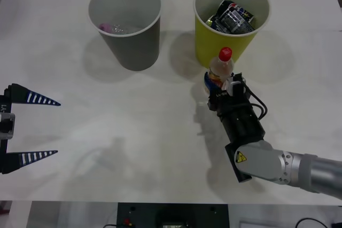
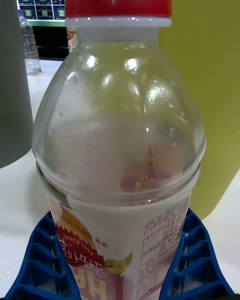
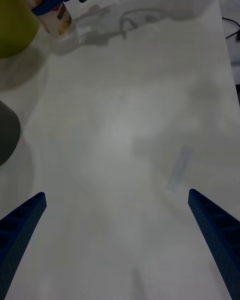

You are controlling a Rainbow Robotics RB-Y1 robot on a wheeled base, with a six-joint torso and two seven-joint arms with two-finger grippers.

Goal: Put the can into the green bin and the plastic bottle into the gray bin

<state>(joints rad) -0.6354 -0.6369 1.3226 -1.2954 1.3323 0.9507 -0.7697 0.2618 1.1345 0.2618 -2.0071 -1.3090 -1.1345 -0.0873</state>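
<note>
So from where I'm standing, the right hand point(image 1: 223, 85) has its blue fingers point(image 2: 47, 260) clamped on the plastic bottle point(image 1: 219, 69) down at the label. The bottle stands upright on the worktop point(image 1: 133, 148), right up against the near wall of the green bin point(image 1: 231, 46). The can point(image 1: 233, 16) is already lying inside the green bin, so only the bottle is left, I'd say.

What worries me: the grip sits low and the bottle's wide shoulder is above it, so it could tip or swivel once it's lifted. It's also so tight to the green bin that a sloppy lift could nudge or topple that bin. And it has to go past the green bin to the gray bin point(image 1: 127, 30) next door, so letting go too soon drops it in the wrong one.

The left hand point(image 1: 32, 127) is parked well away from the green bin, fingers wide apart, holding nothing.

The front view looks into the bins, with a pink-capped clear thing point(image 1: 109, 26) at the gray one's bottom. The right wrist view gives the grip instead, fingers flanking the label. The left wrist view catches the bottle standing on the worktop beside the green bin.
</note>
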